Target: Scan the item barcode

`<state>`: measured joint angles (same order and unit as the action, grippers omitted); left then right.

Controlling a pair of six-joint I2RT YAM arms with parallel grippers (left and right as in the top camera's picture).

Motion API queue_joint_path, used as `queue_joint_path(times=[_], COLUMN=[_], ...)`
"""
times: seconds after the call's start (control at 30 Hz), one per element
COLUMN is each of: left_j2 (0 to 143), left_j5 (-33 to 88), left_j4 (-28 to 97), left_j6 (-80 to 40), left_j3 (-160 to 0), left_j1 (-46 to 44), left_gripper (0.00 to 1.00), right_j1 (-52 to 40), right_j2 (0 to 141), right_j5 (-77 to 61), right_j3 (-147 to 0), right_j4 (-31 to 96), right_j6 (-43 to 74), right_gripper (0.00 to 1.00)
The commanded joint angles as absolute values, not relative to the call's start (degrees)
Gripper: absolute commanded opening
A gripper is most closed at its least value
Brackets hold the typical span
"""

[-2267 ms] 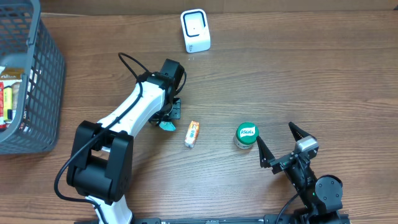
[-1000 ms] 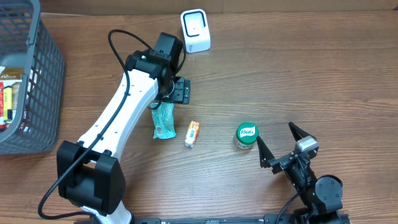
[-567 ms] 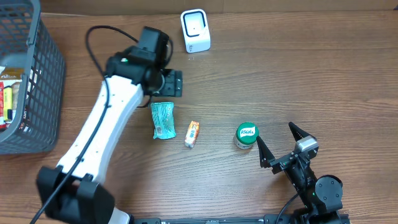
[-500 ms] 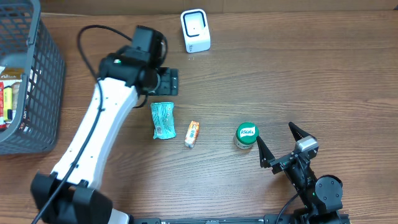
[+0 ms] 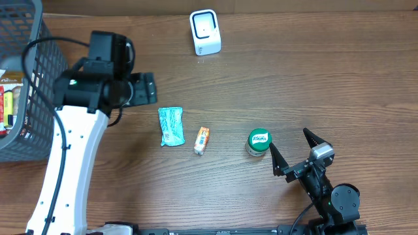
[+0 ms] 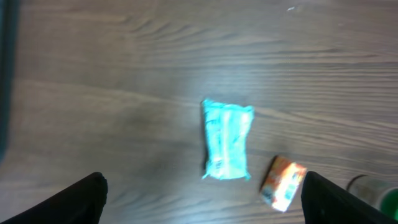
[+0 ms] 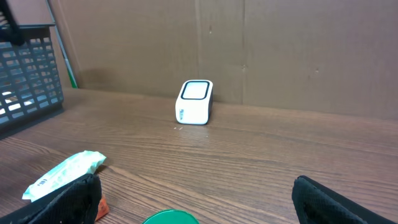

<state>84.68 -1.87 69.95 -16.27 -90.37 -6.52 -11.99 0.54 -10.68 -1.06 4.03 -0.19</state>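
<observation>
A teal packet (image 5: 171,126) lies flat on the table, its white label up; it also shows in the left wrist view (image 6: 227,147) and the right wrist view (image 7: 62,174). The white barcode scanner (image 5: 205,31) stands at the back, facing forward (image 7: 196,101). My left gripper (image 5: 150,88) hovers open and empty to the left of and behind the packet, apart from it (image 6: 202,202). My right gripper (image 5: 289,140) rests open and empty at the front right (image 7: 196,199).
A small orange pack (image 5: 202,140) lies right of the teal packet. A green-lidded jar (image 5: 258,142) stands just left of the right gripper. A grey basket (image 5: 46,72) with several items sits at the left edge, close to the left arm.
The left arm has swung left and back toward the basket, leaving the teal packet lying on the table. The right arm has not moved.
</observation>
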Motion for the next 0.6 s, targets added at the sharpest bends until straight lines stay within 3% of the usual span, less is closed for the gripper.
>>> queue_joint_path(times=[0.0, 0.27, 0.57], left_j2=[84.5, 84.7, 88.9], left_j5=[-2.1, 5.0, 4.9], left_j4=[71.4, 62.1, 43.9], left_j6=[-15.3, -15.7, -20.4], left_j3=[-88.6, -72.8, -59.9], left_j1=[-4.3, -6.0, -11.4], left_gripper=[0.83, 0.82, 0.7], right_j1=[-11.8, -11.8, -11.8], right_j2=[0.2, 0.2, 0.2], right_j5=[-10.6, -10.6, -10.6], right_j3=[-0.4, -0.4, -0.4], right_j4=[3.7, 3.7, 3.7], right_j6=[-0.2, -0.2, -0.2], right_gripper=[1.0, 1.0, 1.0])
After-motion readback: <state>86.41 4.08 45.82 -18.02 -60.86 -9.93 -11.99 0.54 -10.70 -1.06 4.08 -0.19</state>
